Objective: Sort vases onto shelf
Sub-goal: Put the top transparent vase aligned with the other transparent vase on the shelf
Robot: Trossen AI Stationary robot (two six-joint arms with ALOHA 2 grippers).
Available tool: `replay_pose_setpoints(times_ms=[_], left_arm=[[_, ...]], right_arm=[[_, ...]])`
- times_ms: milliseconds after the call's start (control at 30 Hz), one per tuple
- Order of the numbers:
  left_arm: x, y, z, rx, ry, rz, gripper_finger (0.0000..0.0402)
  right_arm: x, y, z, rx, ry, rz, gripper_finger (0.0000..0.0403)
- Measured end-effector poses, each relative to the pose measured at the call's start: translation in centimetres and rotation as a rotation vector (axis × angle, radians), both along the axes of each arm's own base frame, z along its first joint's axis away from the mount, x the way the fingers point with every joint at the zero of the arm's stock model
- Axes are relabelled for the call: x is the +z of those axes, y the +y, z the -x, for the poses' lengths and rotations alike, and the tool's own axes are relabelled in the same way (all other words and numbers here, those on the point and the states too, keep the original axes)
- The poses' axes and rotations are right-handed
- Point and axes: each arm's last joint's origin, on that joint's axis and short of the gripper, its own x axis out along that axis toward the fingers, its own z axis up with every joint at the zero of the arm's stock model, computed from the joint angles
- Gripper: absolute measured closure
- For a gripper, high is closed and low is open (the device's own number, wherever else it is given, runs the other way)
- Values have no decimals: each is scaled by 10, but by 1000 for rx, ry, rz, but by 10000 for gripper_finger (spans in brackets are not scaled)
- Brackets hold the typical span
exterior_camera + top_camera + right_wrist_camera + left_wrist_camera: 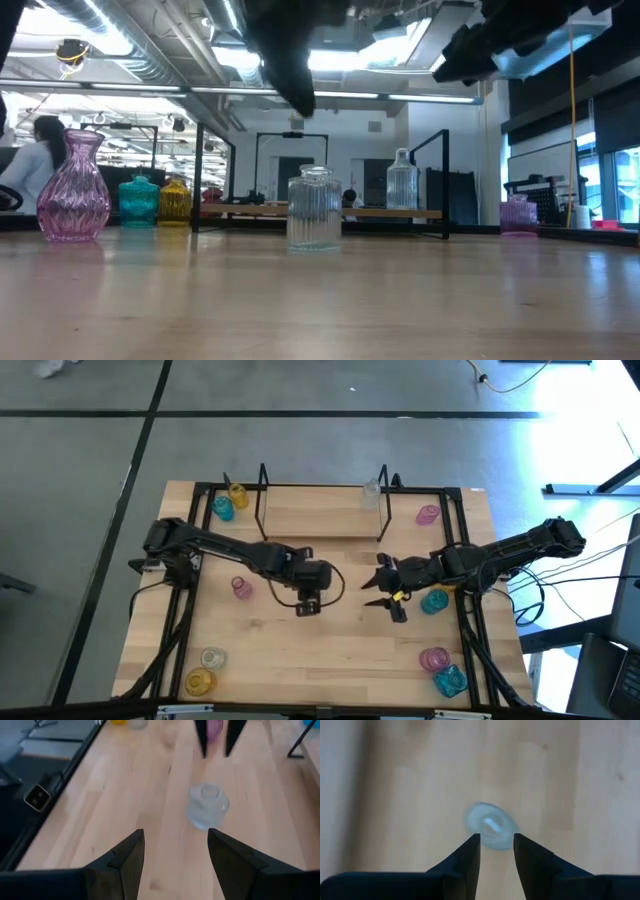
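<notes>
A clear ribbed glass vase (314,208) stands upright on its base on the table's middle, in front of the shelf (320,520). My left gripper (496,851) hangs open just above it, fingers pointing steeply down, clear of its rim (490,825). In the high view the left gripper (310,602) hides this vase. My right gripper (384,589) waits open to the right, aimed at the same vase (207,805), nothing between its fingers. Another clear vase (372,493) stands on the shelf's right part.
Yellow (237,493) and teal (222,508) vases stand far left by the shelf, a pink one (428,515) far right. Other vases: pink (241,588) left, teal (434,601) under the right arm, clear (212,658) and yellow (200,681) near left, pink (434,658) and teal (450,680) near right.
</notes>
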Motion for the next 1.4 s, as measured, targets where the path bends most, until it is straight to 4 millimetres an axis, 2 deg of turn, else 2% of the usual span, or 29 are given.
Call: replay_pose_setpoints(times_ms=[133, 300, 467, 700, 867, 1000, 1267, 1400], left_arm=[[4, -8, 22, -22, -65, -72, 291], [-14, -8, 47, -19, -205, -46, 291], [-59, -6, 72, 14, -271, -92, 291], [-111, 1, 90, 60, -355, -121, 291], [-123, 3, 89, 92, -407, -143, 291], [-132, 0, 87, 67, -393, -123, 291], [-142, -3, 78, 42, -436, -71, 291], [-140, -3, 76, 38, -465, -63, 291]], right_arm=[[3, 1, -2, -1, -39, -12, 199], [3, 1, -6, -8, -58, -27, 199], [-4, 5, -20, -10, -94, -39, 199], [-29, 9, -42, -38, -68, -13, 199], [-41, 11, -54, -87, -86, 5, 199], [-46, 10, -62, -204, -137, -1, 190], [-71, 10, -75, -286, -119, 65, 109], [-80, 11, -79, -296, -114, 74, 94]])
